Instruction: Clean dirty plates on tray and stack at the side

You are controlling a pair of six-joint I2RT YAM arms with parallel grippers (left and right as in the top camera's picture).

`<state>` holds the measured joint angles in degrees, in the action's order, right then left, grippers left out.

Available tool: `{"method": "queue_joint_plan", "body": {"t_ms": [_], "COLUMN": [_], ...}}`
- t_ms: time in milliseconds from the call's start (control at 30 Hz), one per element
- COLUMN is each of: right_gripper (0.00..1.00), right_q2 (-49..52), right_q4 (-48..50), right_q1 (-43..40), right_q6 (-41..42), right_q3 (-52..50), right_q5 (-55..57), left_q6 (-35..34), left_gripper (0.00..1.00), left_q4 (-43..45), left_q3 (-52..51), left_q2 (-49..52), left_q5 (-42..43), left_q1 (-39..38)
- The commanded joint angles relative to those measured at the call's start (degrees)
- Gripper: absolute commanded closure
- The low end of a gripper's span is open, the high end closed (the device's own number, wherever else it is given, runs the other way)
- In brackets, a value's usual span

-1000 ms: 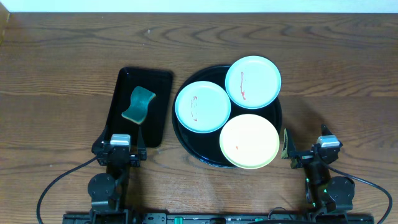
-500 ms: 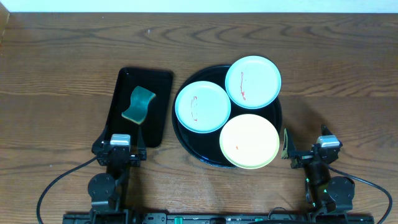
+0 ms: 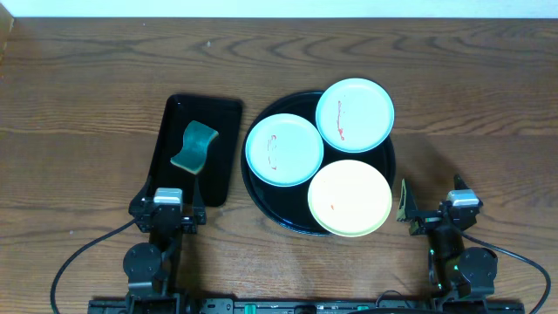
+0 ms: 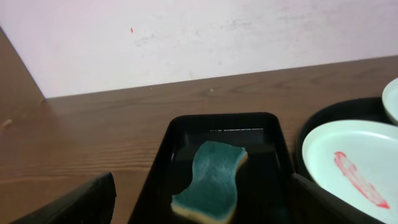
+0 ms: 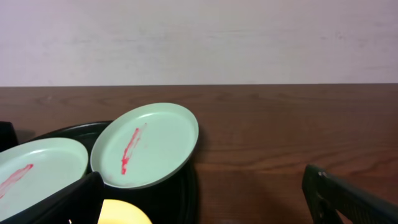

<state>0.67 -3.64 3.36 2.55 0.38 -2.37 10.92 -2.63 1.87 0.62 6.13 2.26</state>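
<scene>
Nothing cleaned yet: smeared plates (image 3: 284, 150) on tray (image 3: 266, 199). Left gripper (image 3: 169, 195), right gripper (image 3: 432, 208) spread wide, empty. Next: grab sponge (image 3: 193, 146) leftward.

I see a brown wooden tabletop (image 3: 87, 87) with clear grain and a dull satin finish. The large round black tray (image 3: 257, 196) looks like glossy plastic. The smaller rectangular black tray (image 3: 222, 166) is also shiny and catches a pale reflection. The wavy teal sponge (image 3: 193, 146) is rough and porous, with a yellowish foam underside. The two pale mint-blue round plates (image 3: 284, 150) (image 3: 354, 115) and the pale yellow round plate (image 3: 350, 198) look like smooth plastic with a faint sheen.
</scene>
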Motion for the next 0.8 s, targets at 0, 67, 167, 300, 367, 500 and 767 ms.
{"method": "queue_joint_plan", "body": {"t_ms": [0, 67, 167, 300, 367, 500, 767], "right_gripper": [0.01, 0.01, 0.01, 0.01, 0.01, 0.01, 0.01], "right_q2": [-0.2, -0.2, 0.0, 1.6, 3.3, 9.0, 26.5], "right_q4": [0.0, 0.3, 0.3, -1.1, -2.2, -3.0, -10.0], "right_q1": [0.4, 0.4, 0.4, 0.4, 0.4, 0.4, 0.4], "right_q6": [0.4, 0.4, 0.5, 0.4, 0.4, 0.3, -1.4], "right_q3": [0.0, 0.5, 1.9, 5.7, 8.2, 14.1, 29.9], "right_q5": [-0.9, -0.9, -1.0, -1.1, -1.1, -1.1, -1.1], "left_q6": [-5.7, -7.9, -10.3, -12.3, -12.3, -12.3, -12.4], "left_gripper": [0.13, 0.13, 0.13, 0.13, 0.13, 0.13, 0.13], "left_q4": [-0.5, -0.5, -0.5, -1.2, -1.2, -3.2, -19.4], "left_q3": [-0.9, 0.2, 2.8, 8.0, 11.1, 19.0, 38.9], "left_q2": [-0.3, -0.1, 1.0, 4.7, 7.8, 15.8, 35.5], "left_q5": [1.4, 1.4, 1.4, 2.8, 5.1, 9.6, 11.4], "left_q1": [0.2, 0.2, 0.2, 0.2, 0.2, 0.2, 0.2]}}
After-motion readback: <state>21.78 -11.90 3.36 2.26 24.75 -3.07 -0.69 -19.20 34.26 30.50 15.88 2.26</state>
